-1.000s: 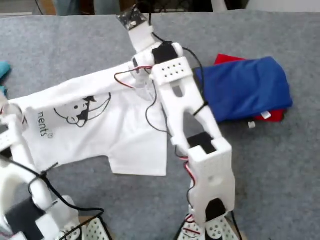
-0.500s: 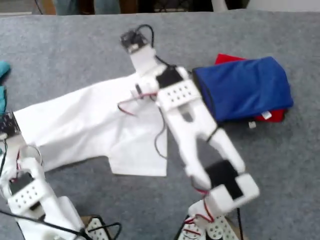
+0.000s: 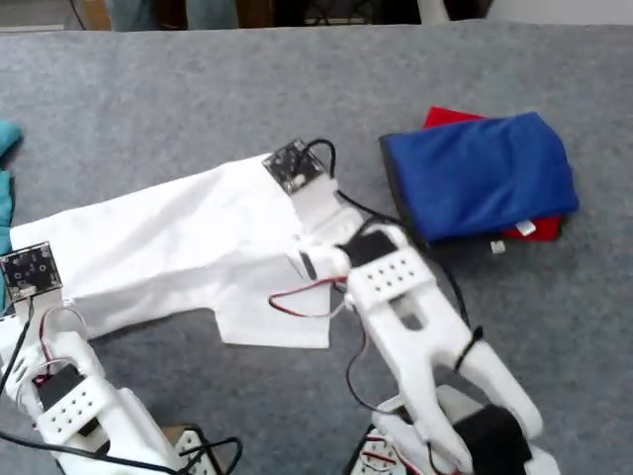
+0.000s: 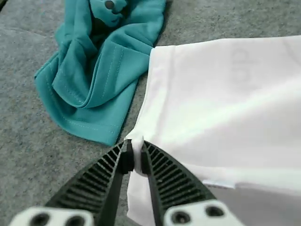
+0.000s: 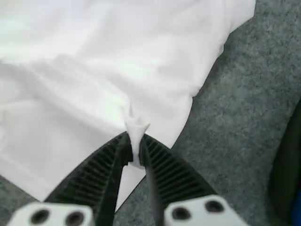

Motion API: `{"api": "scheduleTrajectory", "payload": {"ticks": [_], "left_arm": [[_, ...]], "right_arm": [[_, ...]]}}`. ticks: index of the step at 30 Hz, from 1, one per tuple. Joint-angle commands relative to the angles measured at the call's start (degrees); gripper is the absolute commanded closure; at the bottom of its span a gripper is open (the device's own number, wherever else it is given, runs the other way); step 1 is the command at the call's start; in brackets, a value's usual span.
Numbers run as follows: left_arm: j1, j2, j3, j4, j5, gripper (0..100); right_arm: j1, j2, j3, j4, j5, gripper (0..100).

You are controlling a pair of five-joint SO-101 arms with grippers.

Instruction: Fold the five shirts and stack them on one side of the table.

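A white shirt [image 3: 178,247] lies spread across the grey table, its far part folded over towards the front. My left gripper [image 4: 134,157] is shut on its edge at the left end [image 3: 30,267], next to a crumpled teal shirt [image 4: 94,70]. My right gripper [image 5: 134,150] is shut on a pinch of the white shirt [image 5: 113,61] near its right end [image 3: 297,178]. A folded blue shirt [image 3: 480,173] rests on a folded red one [image 3: 539,230] at the right.
The teal shirt [image 3: 5,163] shows at the table's left edge. Bare grey table [image 3: 148,89] lies behind the white shirt and in front of the blue stack. The arm bases stand at the front edge.
Both grippers have pulled the shirt's far edge towards the front, folding it over and hiding the printed drawing. Both arms drew back towards their bases.
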Motion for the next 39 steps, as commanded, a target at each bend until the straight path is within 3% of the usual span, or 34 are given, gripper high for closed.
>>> {"api": "scheduleTrajectory", "payload": {"ticks": [1, 9, 13, 16, 19, 24, 27, 30, 33, 39], "left_arm": [[-3.21, -0.62, 0.48, -1.05, -0.44, 97], [-2.77, -0.18, 1.1, -0.79, -0.97, 97], [-0.92, -0.62, 0.31, 4.57, -5.98, 97], [-2.77, -0.62, -1.63, 6.77, -3.78, 91], [-5.41, -0.62, -4.0, 10.46, 1.49, 80], [-7.43, -0.62, -12.18, 18.2, 2.37, 79], [-7.87, -0.26, -21.41, 24.35, 2.37, 79], [-8.04, -0.09, -31.34, 31.91, 2.46, 86], [-6.81, 0.0, -36.97, 37.45, 3.96, 98], [-3.03, 6.24, -35.82, 38.07, 15.03, 97]], "right_arm": [[-0.26, -5.14, 3.21, -1.58, 0.35, 98.5], [-0.26, -12.62, 12.79, -4.4, 0.35, 98.5], [-0.53, -13.05, 16.4, -9.58, 0.35, 98.4], [-0.35, -13.05, 17.01, -11.78, 0.35, 98.2], [-0.26, -13.14, 16.92, -11.6, 0.35, 90.4], [-0.62, -13.14, 14.29, -11.6, 0.35, 74.9], [0.44, -13.14, 8.13, -8.88, 0.35, 79.9], [0.7, -12.62, 0.84, -5.54, -2.81, 97.6], [-0.79, -9.36, -4.97, -6.51, -4.57, 95.4], [-5.19, 12.79, -17.54, -8.62, -12.13, 98.4]]}}
